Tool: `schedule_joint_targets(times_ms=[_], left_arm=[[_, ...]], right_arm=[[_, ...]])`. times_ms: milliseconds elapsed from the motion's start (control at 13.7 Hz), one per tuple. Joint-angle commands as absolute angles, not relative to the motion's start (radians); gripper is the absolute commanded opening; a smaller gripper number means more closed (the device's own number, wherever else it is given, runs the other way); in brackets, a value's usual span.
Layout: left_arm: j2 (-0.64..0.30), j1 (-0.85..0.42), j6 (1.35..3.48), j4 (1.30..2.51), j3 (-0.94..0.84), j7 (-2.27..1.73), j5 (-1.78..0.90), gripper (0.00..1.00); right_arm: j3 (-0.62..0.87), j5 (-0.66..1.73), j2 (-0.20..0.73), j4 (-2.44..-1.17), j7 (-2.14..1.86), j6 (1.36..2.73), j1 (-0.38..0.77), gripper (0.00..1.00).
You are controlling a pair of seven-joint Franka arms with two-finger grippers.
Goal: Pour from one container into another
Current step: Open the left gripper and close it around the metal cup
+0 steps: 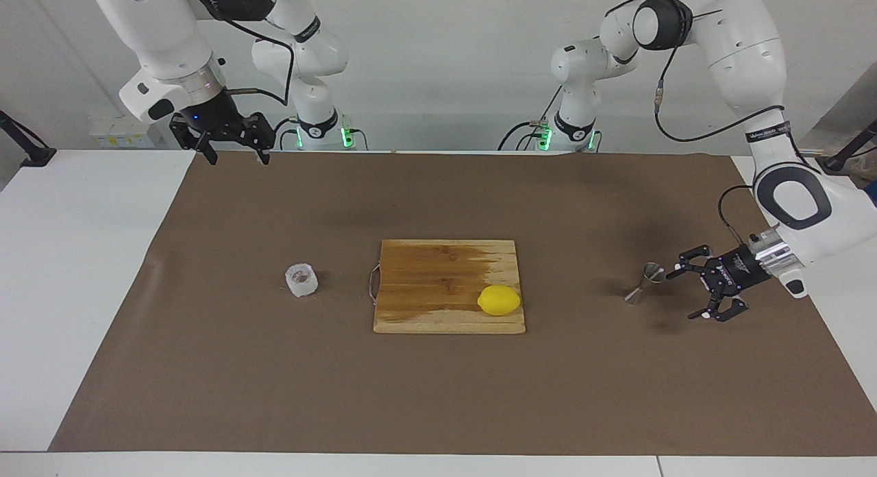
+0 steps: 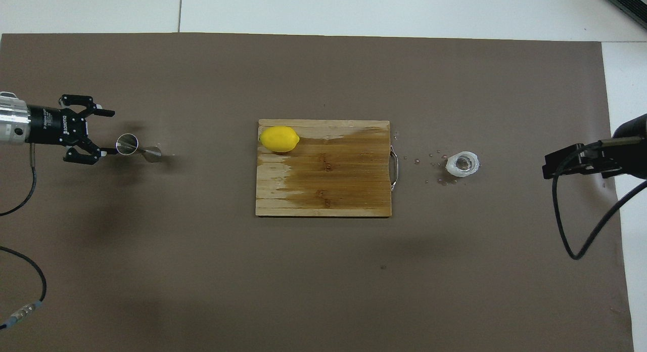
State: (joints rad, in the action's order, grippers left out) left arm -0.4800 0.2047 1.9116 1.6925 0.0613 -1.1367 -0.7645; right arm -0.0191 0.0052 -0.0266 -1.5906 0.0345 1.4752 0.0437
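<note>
While jigger [image 1: 643,283] stands, left gripper [image 1: 687,293] fingers wide open beside it.

Robotics lab, not kitchen; two white arms [image 1: 747,59] bolted at 12 o'clock edge of white table [image 1: 82,271]; brown paper sheet [image 1: 274,381] as work surface; bare white wall [image 1: 438,52]; trailing cables [image 2: 581,225].

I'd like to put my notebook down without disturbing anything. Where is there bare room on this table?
The brown mat is bare along the edge farthest from the robots, past the cutting board, and between board and robots. Crowded spots: around the jigger, where the left gripper stands open, and the wet patch by the whitish cup.
</note>
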Motion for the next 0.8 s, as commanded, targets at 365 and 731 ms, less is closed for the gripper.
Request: schedule_joint_targets(times_ms=[365, 731], left_arm=[[-0.376, 0.161, 1.968, 1.884, 0.052, -1.134, -0.879, 1.0], [-0.368, 0.161, 1.967, 1.899, 0.052, -1.111, -0.888, 0.77]], right_arm=[[-0.014, -0.011, -0.035, -1.595, 0.011, 1.474, 0.034, 1.0], [-0.014, -0.011, -0.035, -1.595, 0.011, 1.474, 0.034, 1.0]])
